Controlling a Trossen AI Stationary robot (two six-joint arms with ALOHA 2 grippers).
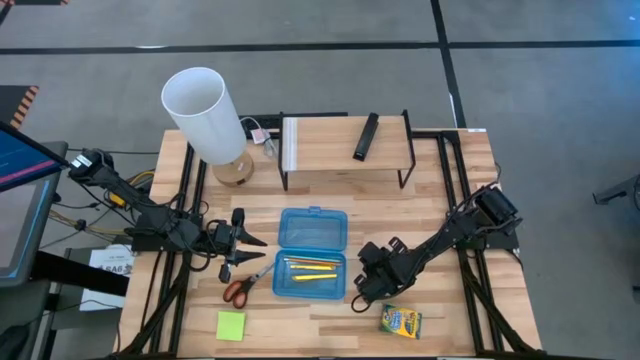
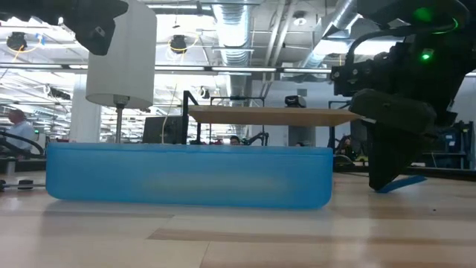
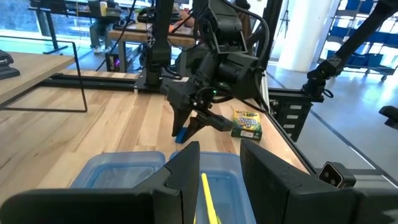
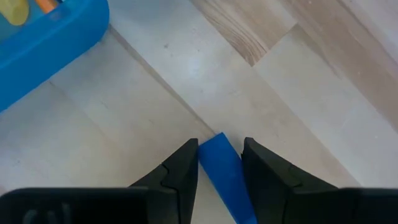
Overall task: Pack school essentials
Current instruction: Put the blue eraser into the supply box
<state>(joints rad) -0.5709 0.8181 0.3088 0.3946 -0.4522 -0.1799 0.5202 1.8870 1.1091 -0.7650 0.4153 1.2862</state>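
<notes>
Blue plastic case point(image 1: 312, 253): 1, open
Pencils point(image 1: 310, 268) inside it: 3 or 4, hard to count
Scissors point(image 1: 245, 284): 1
Sticky-note pad point(image 1: 231, 325): 1
Crayon box point(image 1: 401, 321): 1
Blue eraser point(image 4: 225, 174): 1
Lamp point(image 1: 210, 120): 1
Black stapler point(image 1: 366, 136): 1
Wooden shelf point(image 1: 320, 140): 1

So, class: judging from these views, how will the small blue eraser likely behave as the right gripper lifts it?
The blue eraser sits between the right gripper's fingers; it looks short and solid, so probably stiff, not floppy. It is small, likely light. Its flat-sided wedge shape suggests it won't roll, though a tilted grip might let it pivot.
</notes>
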